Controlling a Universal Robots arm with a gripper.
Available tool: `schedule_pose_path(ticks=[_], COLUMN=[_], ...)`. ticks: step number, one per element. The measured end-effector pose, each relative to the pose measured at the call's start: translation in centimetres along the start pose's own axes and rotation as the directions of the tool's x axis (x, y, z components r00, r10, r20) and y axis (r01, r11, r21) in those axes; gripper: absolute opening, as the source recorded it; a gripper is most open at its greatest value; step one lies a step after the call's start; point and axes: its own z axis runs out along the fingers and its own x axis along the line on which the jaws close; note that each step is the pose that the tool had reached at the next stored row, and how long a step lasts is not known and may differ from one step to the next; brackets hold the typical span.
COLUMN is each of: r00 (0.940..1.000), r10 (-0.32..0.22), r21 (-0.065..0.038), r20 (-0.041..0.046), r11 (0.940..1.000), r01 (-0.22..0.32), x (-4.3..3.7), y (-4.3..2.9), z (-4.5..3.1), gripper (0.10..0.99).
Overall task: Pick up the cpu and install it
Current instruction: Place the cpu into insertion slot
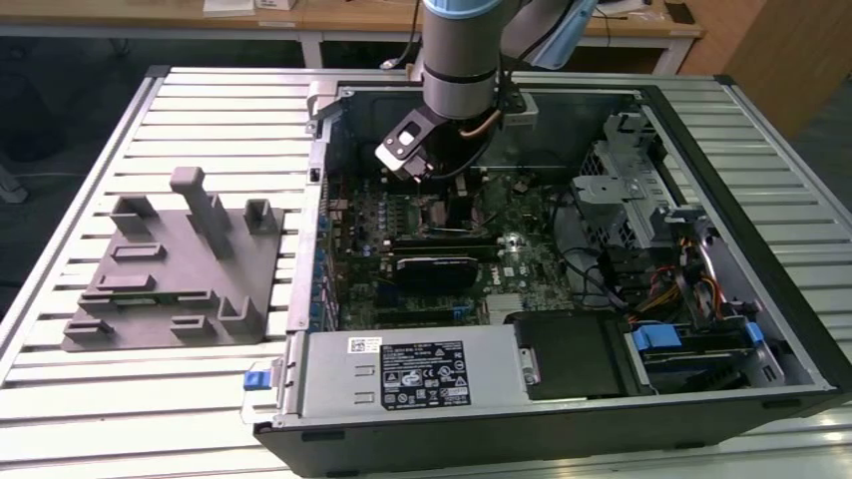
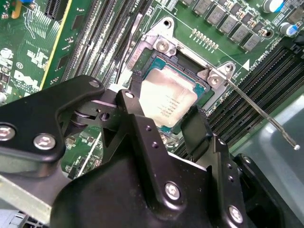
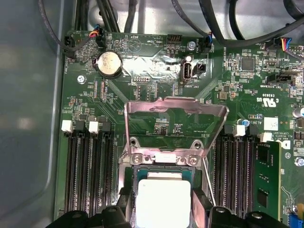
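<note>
Fixture (image 1: 167, 269) of grey plastic sits on the slatted counter (image 1: 80, 399) at the exterior view's left. Right of it lies the open computer case (image 1: 799, 329), with the arm (image 1: 460, 50) reaching down into it. In the second wrist view the hand (image 2: 165, 105) is open over the cpu (image 2: 168, 95) — black fingers (image 2: 194, 126) clear of its edges. The cpu lies flat in the socket (image 2: 164, 45), metal plate up, rectangular with a longer side, its edges parallel to the socket's. The load plate (image 3: 173, 102) stands raised — the lever (image 2: 256, 111) juts out beside the socket.
</note>
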Motion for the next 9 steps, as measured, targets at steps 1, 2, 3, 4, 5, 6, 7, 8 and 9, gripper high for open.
schedule_pose_path(ticks=[1, 2, 3, 4, 5, 6, 7, 8, 9], r00=[1.0, 1.0, 1.0, 1.0, 1.0, 1.0, 1.0, 1.0, 1.0], r10=[0.0, 0.0, 0.0, 0.0, 0.0, 0.0, 0.0, 0.0, 0.0], r21=[0.0, 0.0, 0.0, 0.0, 0.0, 0.0, 0.0, 0.0, 0.0], r20=[-0.0002, -0.0004, -0.0006, -0.0009, -0.0011, -0.0013, -0.0014, -0.0012, -0.0016], r11=[1.0, 1.0, 1.0, 1.0, 1.0, 1.0, 1.0, 1.0, 1.0], r01=[0.0, 0.0, 0.0, 0.0, 0.0, 0.0, 0.0, 0.0, 0.0], x=[0.0, 0.0, 0.0, 0.0, 0.0, 0.0, 0.0, -0.01, -0.01], y=[0.0, 0.0, 0.0, 0.0, 0.0, 0.0, 0.0, -0.01, -0.01], z=[0.0, 0.0, 0.0, 0.0, 0.0, 0.0, -0.01, -0.02, -0.02], gripper=[0.612, 0.612, 0.612, 0.612, 0.612, 0.612, 0.6, 0.6, 0.6])
